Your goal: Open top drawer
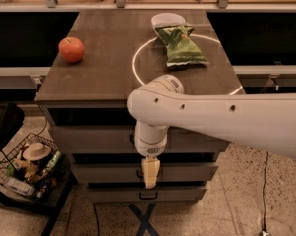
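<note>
The top drawer (91,139) is the tallest grey front of the wooden-topped cabinet (103,77), just under a dark gap below the top. Its front lines up with the two shorter drawers below. Its black handle is mostly hidden behind my wrist. My gripper (150,173) hangs straight down from the white arm (221,114). Its yellowish tip is in front of the middle drawer (103,172), just below the top drawer's centre. I cannot see it holding anything.
On the cabinet top lie a red apple (71,49), a green chip bag (181,45) and a white bowl (167,19). The bottom drawer (113,193) shows its handle. A wire basket of items (29,168) sits in a black frame at the left. A cable (263,191) hangs at the right.
</note>
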Controlling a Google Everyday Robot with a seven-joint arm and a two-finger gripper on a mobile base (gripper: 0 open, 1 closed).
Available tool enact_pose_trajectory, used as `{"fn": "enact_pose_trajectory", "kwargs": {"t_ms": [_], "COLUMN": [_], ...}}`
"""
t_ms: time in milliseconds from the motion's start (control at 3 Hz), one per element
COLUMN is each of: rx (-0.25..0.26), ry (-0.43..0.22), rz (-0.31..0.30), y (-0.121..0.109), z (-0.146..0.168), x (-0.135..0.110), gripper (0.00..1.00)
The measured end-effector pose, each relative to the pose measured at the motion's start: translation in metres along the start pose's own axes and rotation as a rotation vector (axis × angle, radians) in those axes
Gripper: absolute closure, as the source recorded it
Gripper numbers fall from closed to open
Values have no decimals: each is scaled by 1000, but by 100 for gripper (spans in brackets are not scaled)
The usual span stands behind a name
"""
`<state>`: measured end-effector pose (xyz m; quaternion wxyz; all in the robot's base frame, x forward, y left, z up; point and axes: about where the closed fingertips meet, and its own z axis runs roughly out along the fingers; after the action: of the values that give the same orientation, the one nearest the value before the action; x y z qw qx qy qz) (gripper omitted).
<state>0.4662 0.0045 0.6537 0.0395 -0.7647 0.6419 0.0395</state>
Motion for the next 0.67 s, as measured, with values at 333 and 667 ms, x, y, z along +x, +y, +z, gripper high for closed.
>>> {"fn": "enact_pose_trajectory", "kwargs": {"t_ms": [333,667], "rx": [0,0], "ry": [1,3], "rz": [-1,-1], "y": [1,1], "z": [0,0], "x": [0,0], "gripper": [41,64]}}
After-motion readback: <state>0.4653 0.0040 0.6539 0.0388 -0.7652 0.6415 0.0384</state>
